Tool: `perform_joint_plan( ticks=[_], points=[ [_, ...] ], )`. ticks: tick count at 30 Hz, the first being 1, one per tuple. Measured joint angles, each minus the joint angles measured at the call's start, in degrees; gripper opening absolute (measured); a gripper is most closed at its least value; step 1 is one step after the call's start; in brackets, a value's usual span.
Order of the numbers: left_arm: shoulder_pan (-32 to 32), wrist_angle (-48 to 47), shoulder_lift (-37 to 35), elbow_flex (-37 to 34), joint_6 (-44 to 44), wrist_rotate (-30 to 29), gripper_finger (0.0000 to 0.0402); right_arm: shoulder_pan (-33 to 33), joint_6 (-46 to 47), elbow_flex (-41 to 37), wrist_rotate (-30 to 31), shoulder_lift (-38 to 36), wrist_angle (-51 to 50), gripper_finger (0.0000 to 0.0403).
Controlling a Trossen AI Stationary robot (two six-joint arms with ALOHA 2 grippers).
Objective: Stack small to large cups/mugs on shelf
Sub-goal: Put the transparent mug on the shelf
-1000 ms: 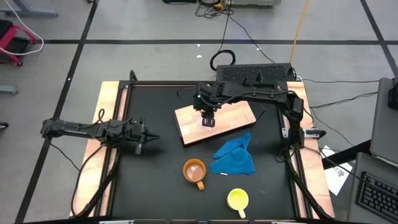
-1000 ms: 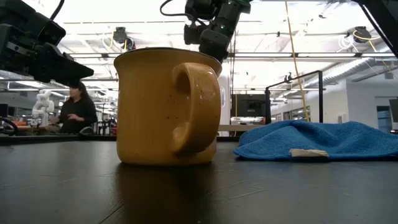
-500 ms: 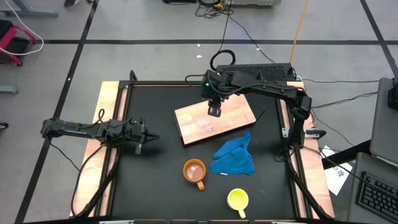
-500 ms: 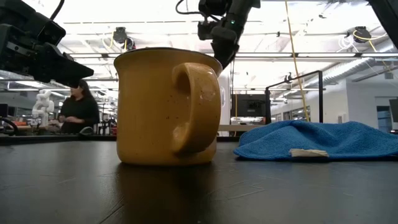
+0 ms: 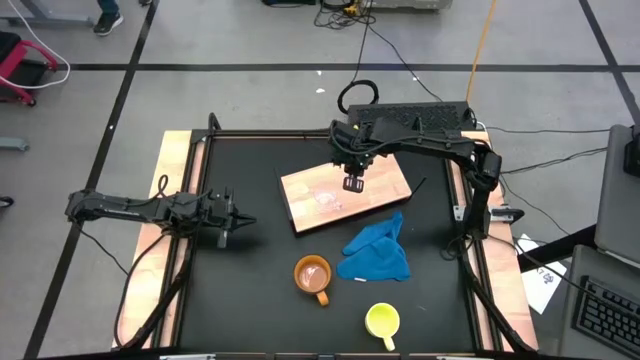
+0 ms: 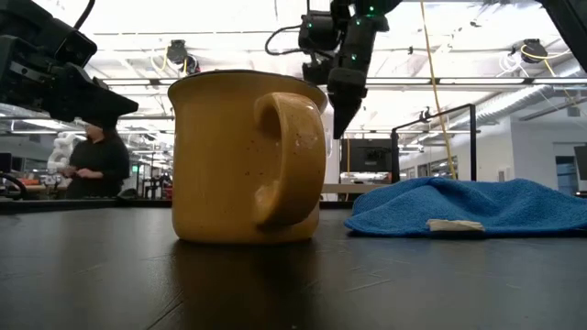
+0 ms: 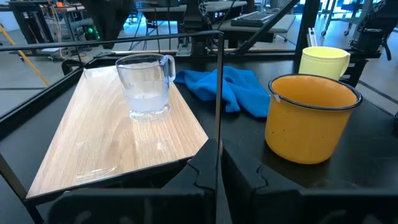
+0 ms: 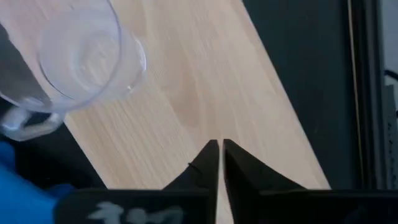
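Note:
The clear glass cup (image 5: 328, 198) stands upright on its base on the wooden shelf board (image 5: 380, 182), which lies flat on the black table. My right gripper (image 5: 354, 184) hangs shut above the board, just right of the cup (image 8: 81, 56), touching nothing. The orange mug (image 5: 313, 274) and the yellow mug (image 5: 382, 320) stand on the table nearer the front edge. My left gripper (image 5: 234, 222) waits shut at the table's left, pointing at the board (image 7: 118, 137) and the cup (image 7: 146, 84).
A crumpled blue cloth (image 5: 377, 250) lies between the board and the mugs, right of the orange mug (image 6: 248, 156). A black metal frame rims the table. A person stands in the room beyond, at the left of the low view.
My right gripper has drawn away from the glass cup, coming down and moving toward the table's right edge, and its fingers have shut on nothing. The cup stays upright on the board where it was.

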Motion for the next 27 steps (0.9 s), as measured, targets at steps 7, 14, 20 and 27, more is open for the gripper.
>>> perform_joint_plan(
  ticks=[7,14,20,27],
  points=[
    [0.0,0.0,0.0,0.0,0.0,0.0,0.0024,-0.7,-0.6,-3.8,-0.1,0.0,1.2,0.0001],
    [0.0,0.0,0.0,0.0,0.0,0.0,0.0024,-0.5,-0.5,-6.1,-3.5,0.0,2.9,0.0000],
    [0.0,0.0,0.0,0.0,0.0,0.0,0.0024,1.6,0.0,-6.1,-6.5,0.0,4.3,0.0000],
    [0.0,0.0,0.0,0.0,0.0,0.0,0.0024,4.1,0.6,-6.1,-6.9,0.0,4.2,0.0000]
  ],
)
